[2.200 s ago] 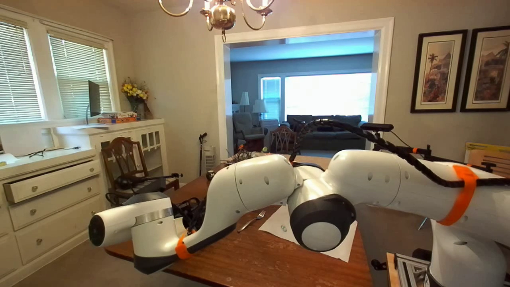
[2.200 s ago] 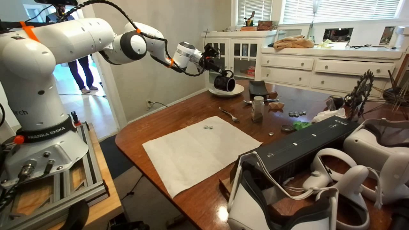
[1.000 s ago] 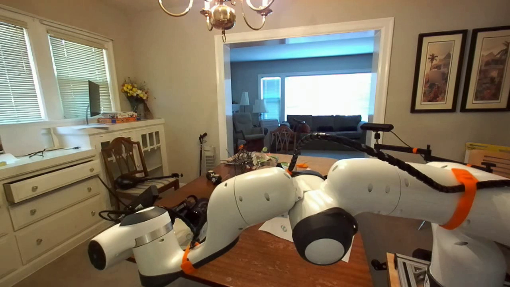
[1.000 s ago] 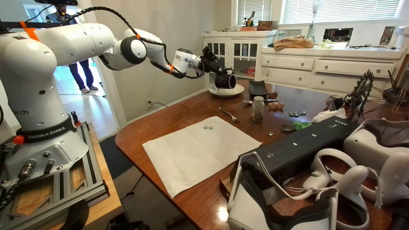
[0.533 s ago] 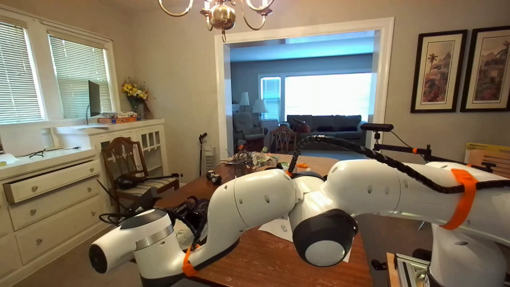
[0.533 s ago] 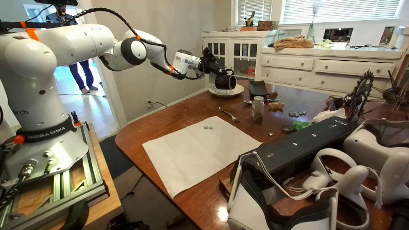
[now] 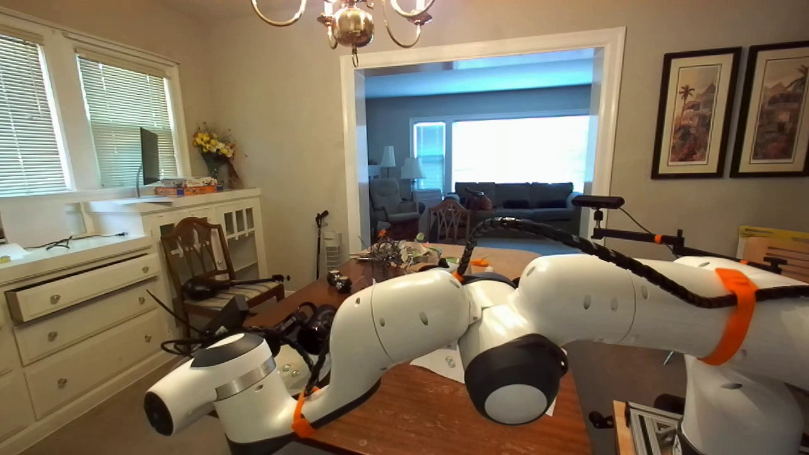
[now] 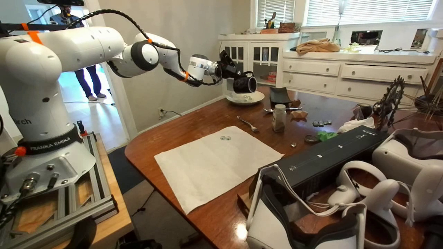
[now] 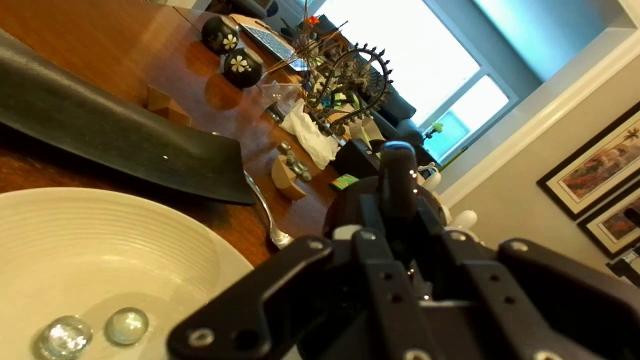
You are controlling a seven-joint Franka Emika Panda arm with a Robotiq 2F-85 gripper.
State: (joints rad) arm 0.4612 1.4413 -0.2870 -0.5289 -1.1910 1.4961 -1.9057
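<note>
Mug slightly higher than before, handle inside the hand

Mug up slightly, tipped closer to level; arm lower; beads inside plate rim now show.

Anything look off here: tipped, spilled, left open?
Two oddities. The black mug hangs on its side from the gripper, mouth facing sideways instead of up. In an exterior view, the top drawer stands partly open while those below look shut. Two clear glass pieces lie on the white sheet; can't tell if spilled.
</note>
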